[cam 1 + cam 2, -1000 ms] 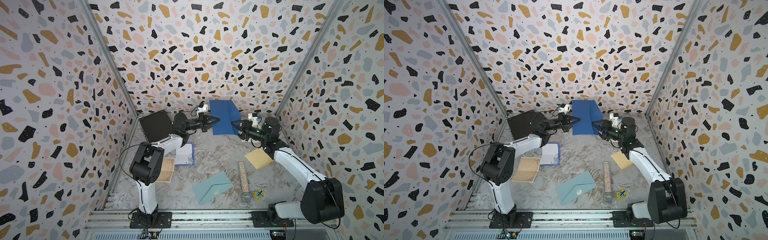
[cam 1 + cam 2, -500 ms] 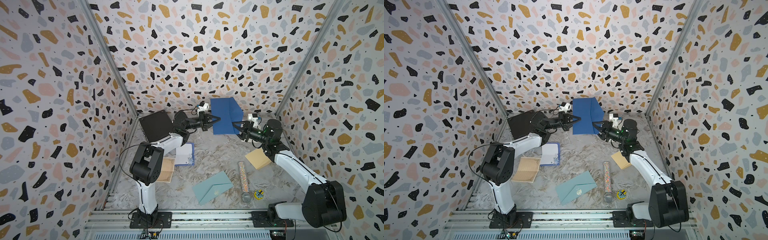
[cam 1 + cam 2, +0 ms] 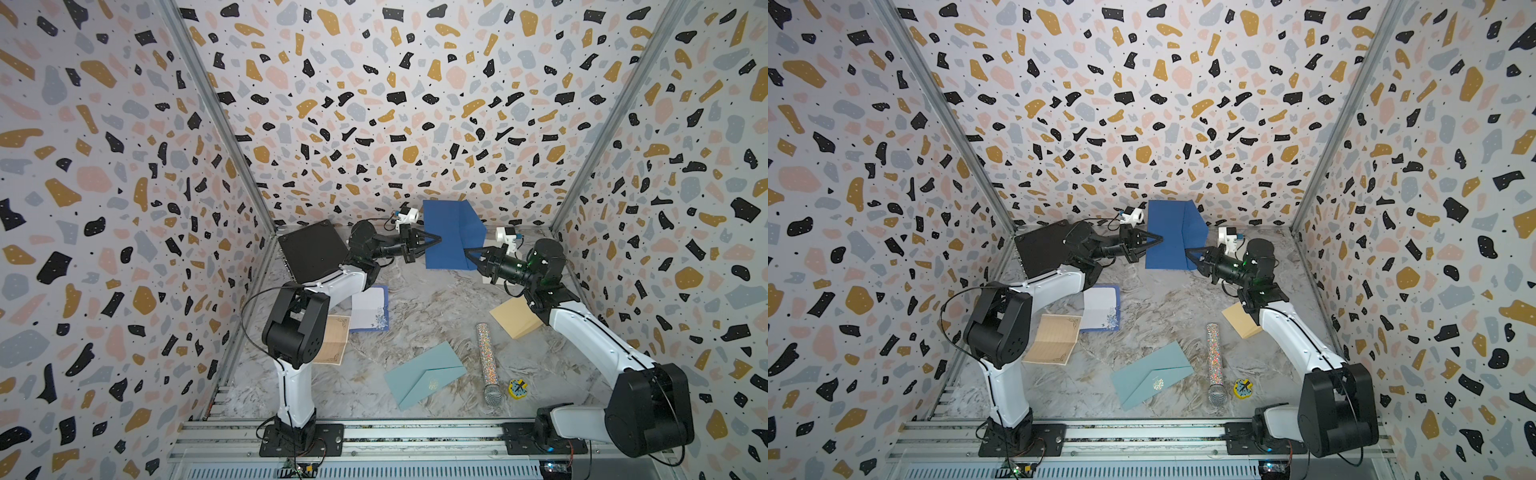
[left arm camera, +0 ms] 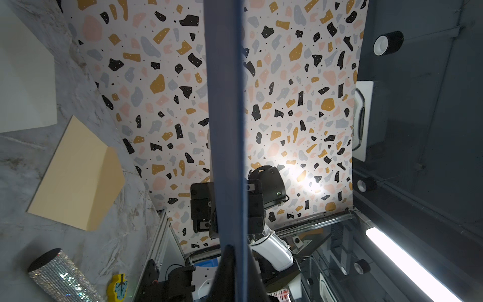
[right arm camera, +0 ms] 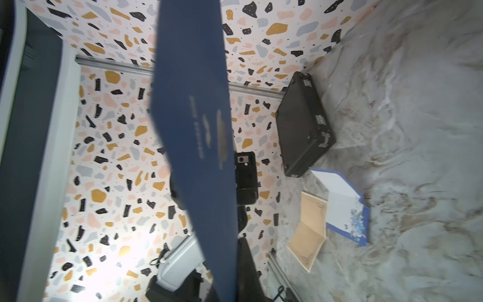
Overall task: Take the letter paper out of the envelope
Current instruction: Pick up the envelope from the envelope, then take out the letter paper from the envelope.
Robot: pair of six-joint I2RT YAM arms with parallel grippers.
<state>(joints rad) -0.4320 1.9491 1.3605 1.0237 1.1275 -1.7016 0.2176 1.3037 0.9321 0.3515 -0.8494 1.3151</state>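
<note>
In both top views, the right gripper (image 3: 468,252) has closed since a second ago. It is now pressed together on the lower right corner of the dark blue envelope (image 3: 451,237). The envelope is held upright above the back of the table (image 3: 436,299), much where it was. The left gripper (image 3: 434,240) is set at the envelope's left edge; whether it is pinching cannot be told. What the envelope contains is hidden. Both arms are stretched toward the back wall, with the grippers facing each other.

In the left wrist view, the envelope (image 4: 226,104) is seen edge-on as a blue strip, and one dark finger (image 4: 226,264) is laid against it.

In the right wrist view, the envelope (image 5: 193,117) is blurred, and a dark finger (image 5: 247,261) is seen beside it.
</note>
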